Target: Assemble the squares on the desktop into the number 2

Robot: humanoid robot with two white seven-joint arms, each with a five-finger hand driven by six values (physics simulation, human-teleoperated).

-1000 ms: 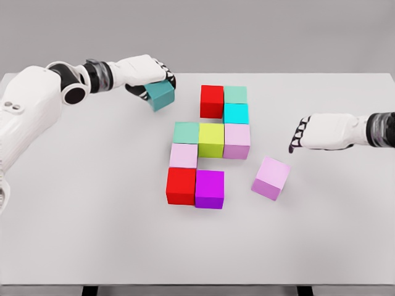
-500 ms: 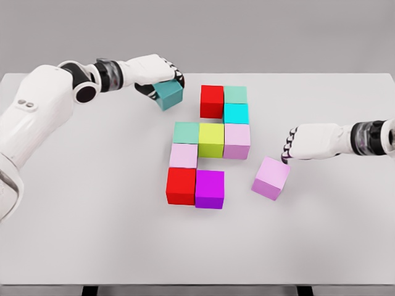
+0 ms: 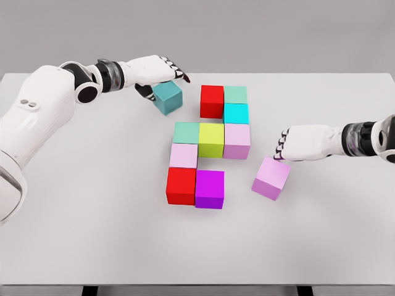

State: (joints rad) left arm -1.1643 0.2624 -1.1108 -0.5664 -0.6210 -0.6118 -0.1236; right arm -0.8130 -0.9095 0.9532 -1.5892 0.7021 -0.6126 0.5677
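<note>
A teal cube (image 3: 168,97) rests on the white table (image 3: 92,209), left of the cluster. My left hand (image 3: 165,75) hovers over it, fingers stretched out flat and open, thumb behind the cube. The cluster holds a red cube (image 3: 212,100), a pale green one (image 3: 235,94), a cyan one (image 3: 236,113), a row of sea-green (image 3: 186,132), yellow-green (image 3: 211,139) and pink (image 3: 237,140), then pale pink (image 3: 183,155), red (image 3: 181,185) and magenta (image 3: 209,189). A loose lilac cube (image 3: 270,177) lies tilted at the right. My right hand (image 3: 281,148) hangs at its far top edge, fingers relaxed, holding nothing.
The table's far edge runs just behind the left hand and the top cubes. Bare tabletop spreads across the front and the left side. The right forearm (image 3: 364,139) reaches in low over the table from the right edge.
My left hand carried the teal cube rightward toward the cluster, then spread its fingers and let it go. My right hand moved left and down to the lilac cube.
</note>
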